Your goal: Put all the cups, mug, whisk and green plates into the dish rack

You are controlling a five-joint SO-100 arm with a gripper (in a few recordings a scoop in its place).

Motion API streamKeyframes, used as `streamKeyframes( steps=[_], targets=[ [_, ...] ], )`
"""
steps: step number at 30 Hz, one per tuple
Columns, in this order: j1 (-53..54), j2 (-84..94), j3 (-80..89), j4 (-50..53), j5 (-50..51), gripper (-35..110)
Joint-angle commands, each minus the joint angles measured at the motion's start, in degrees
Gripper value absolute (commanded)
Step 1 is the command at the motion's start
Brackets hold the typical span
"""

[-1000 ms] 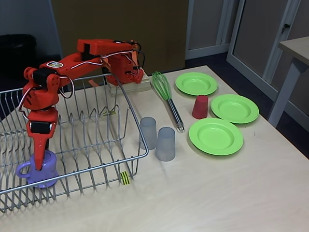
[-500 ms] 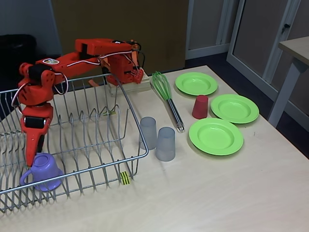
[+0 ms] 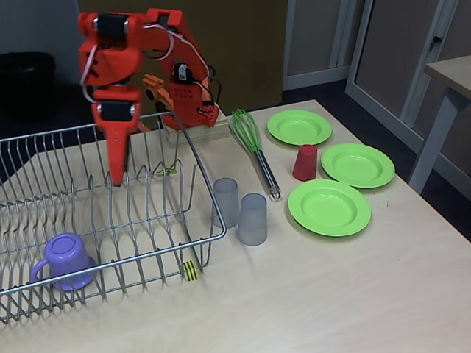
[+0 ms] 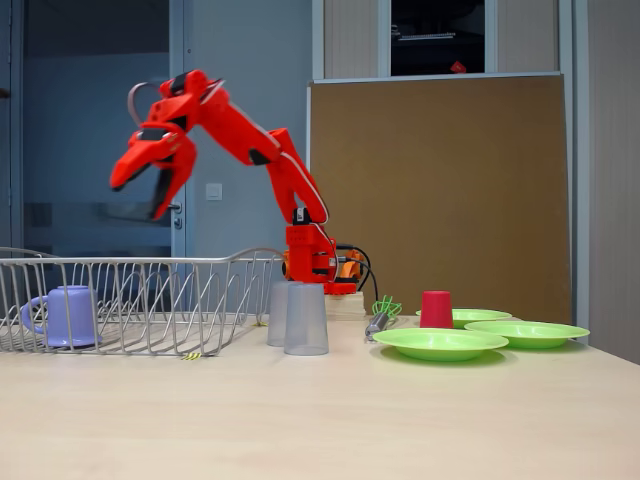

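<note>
Gripper [image 4: 148,190]: raised above the dish rack [image 3: 110,213], blurred in a fixed view, jaws parted and empty. Mug [image 3: 65,261]: released since earlier, now upside down in the rack, below the gripper. Whisk [image 4: 381,313]: on the table beside the plates [image 4: 440,342].

Red arm [image 3: 158,44] raised high, elbow bent, gripper [image 4: 140,185] pointing downward, jaws parted and empty

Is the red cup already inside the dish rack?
No. The red cup stands upside down on the table among the green plates, well outside the dish rack.
</note>
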Motion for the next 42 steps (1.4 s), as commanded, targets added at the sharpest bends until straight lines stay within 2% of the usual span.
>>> streamKeyframes(
  steps=[1, 6, 10, 20, 29, 42],
  targets=[
    [-10.46, 13.89, 14.5, -2.46, 14.85, 37],
    [-22.32, 21.53, 28.74, -9.14, 33.57, 37],
    [-29.88, 20.57, 33.05, -14.94, 43.59, 39],
    [-38.32, 11.16, 37.27, -28.74, 56.78, 41],
    [-40.87, 10.11, 53.0, -45.35, 64.42, 41],
    [-36.83, 13.1, 61.44, -49.31, 63.37, 38]
  ],
)
